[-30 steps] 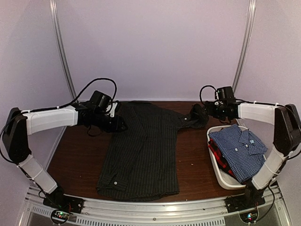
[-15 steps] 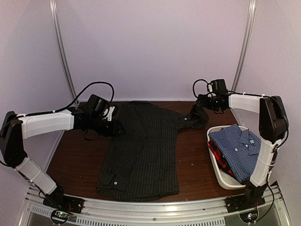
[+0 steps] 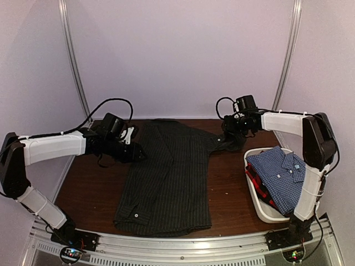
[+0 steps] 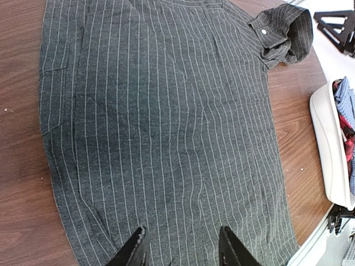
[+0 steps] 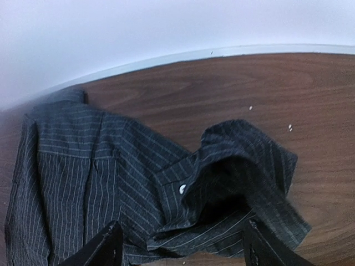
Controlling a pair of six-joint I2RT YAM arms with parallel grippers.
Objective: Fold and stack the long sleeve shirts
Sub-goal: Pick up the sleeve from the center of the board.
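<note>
L pincer (image 4: 182, 231) half-open over black shirt (image 3: 166, 177) side; R pincer (image 5: 182, 224) wide over its bunched sleeve (image 5: 241, 166).

In the overhead view the red-and-dark shirt (image 3: 255, 178) shows only as a strip at the left of the white tub (image 3: 265, 214), the rest buried under the blue-white check shirt (image 3: 280, 174). There too the left gripper (image 3: 138, 153) merges with the black pinstripe shirt (image 3: 166, 177), though it hovers clear of the cloth. The left wrist view cuts that shirt off at top and bottom and the tub at the right edge. The right wrist view loses the shirt at its left and bottom edges, blurred at far left, with only the finger ends of the right gripper (image 5: 183, 233) showing.
</note>
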